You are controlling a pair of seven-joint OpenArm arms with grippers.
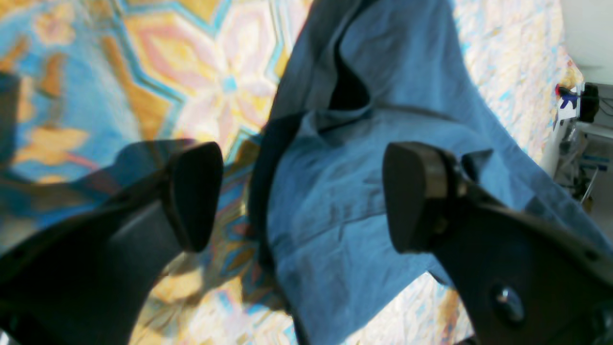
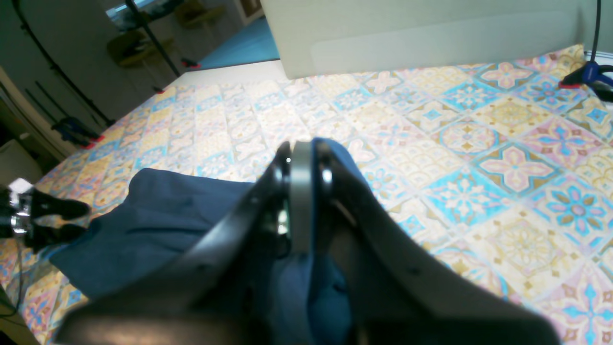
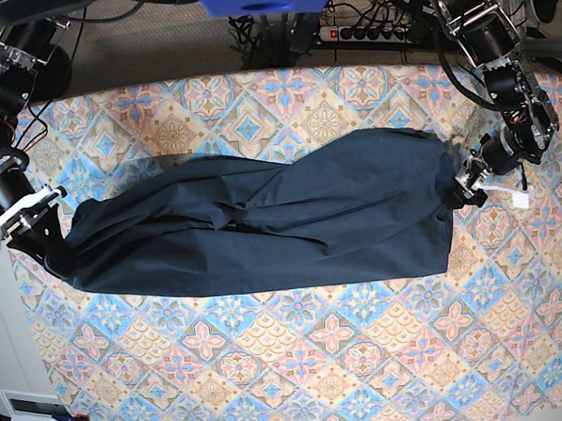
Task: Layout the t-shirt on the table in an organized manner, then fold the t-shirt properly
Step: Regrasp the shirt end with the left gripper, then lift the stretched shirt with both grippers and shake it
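Dark fingers [image 1: 191, 196] of the left gripper [image 1: 301, 196] are spread over the t-shirt [image 3: 263, 226], while its other end is pinched by the right gripper [image 2: 301, 153].

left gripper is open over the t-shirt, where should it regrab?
Probably the t-shirt edge beside the open left gripper, coming from that end: the cloth stretches lengthwise across the table, and the right gripper pins the far end.

The t-shirt [image 3: 263, 226] is soft, matt, creased cloth. The tabletop [image 3: 317, 359] wears smooth printed fabric. Around the left end effector [image 1: 301, 196], its fingers [image 1: 196, 191] look like matt dark plastic.
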